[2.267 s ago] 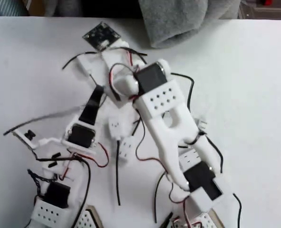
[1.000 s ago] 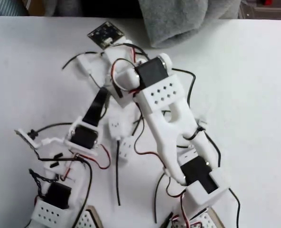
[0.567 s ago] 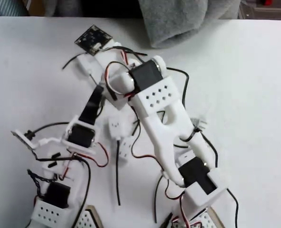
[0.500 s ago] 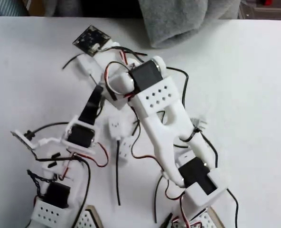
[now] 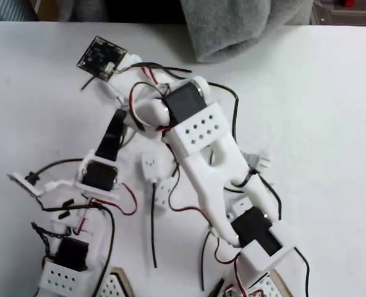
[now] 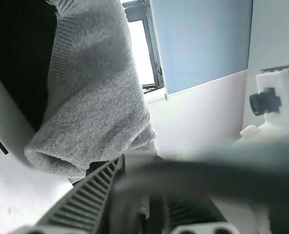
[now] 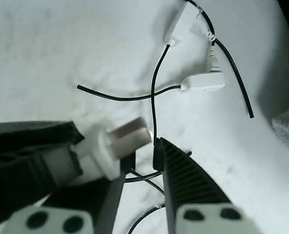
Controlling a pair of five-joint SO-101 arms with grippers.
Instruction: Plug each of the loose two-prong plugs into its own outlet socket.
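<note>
Showing white plug (image 7: 104, 152), pale prongs (image 7: 131, 130), blurred.

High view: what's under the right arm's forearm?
A two-prong plug pokes out past the right arm, prongs clear. Two outlet sockets lie beside the arm, in plain sight. Whatever sits on the table directly beneath it is hidden.

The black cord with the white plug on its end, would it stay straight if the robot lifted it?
Probably not. The black cord lies in a loose curve on the table, so it likely droops when lifted. It looks thin, so probably light. The white plug is chunkier, so that end would likely hang lowest.
</note>
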